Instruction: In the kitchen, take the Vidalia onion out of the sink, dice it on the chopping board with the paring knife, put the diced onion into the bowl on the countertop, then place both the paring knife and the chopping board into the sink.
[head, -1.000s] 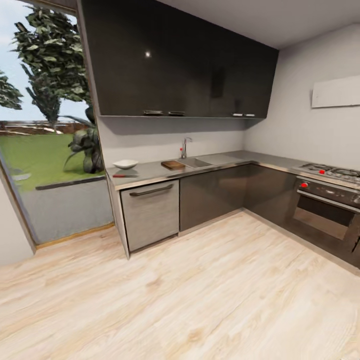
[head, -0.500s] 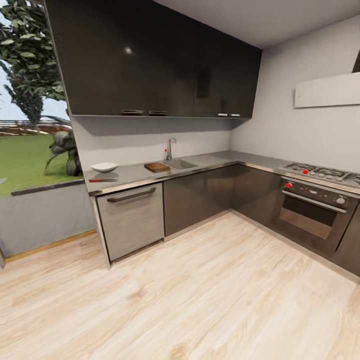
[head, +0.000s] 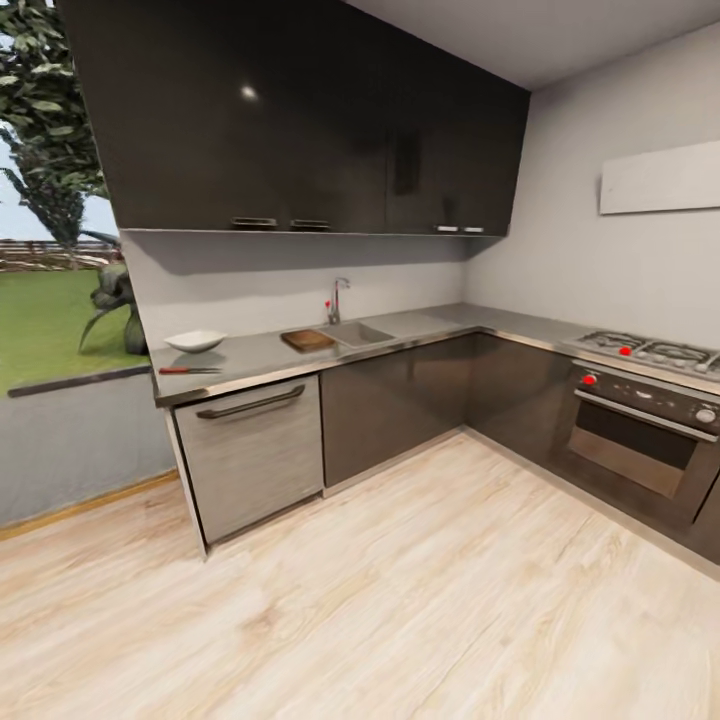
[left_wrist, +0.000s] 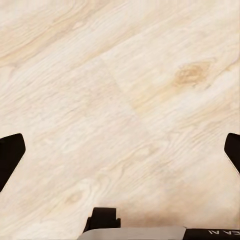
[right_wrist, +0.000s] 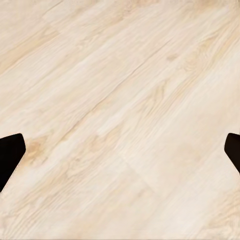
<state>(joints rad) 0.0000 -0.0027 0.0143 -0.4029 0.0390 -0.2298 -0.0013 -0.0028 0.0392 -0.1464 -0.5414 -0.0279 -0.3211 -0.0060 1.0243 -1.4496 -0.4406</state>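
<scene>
On the counter (head: 250, 358), left to right: the white bowl (head: 195, 341) near the left end, with the knife (head: 188, 370) just in front of it by the front edge, then the board (head: 308, 340) touching or just beside the sink (head: 358, 333), whose tap (head: 337, 299) stands behind. The onion is too small or too low in the basin to make out. I judge it light, round and slippery, best pinched across its middle; the knife by its red handle; the stiff board by an edge. Further right sits the stove (head: 650, 352). Open wood floor (head: 400, 600) lies between robot and counter, nothing blocking. The left end effector (left_wrist: 120, 155) and right end effector (right_wrist: 120, 155) both gape wide, holding nothing, over floor.
</scene>
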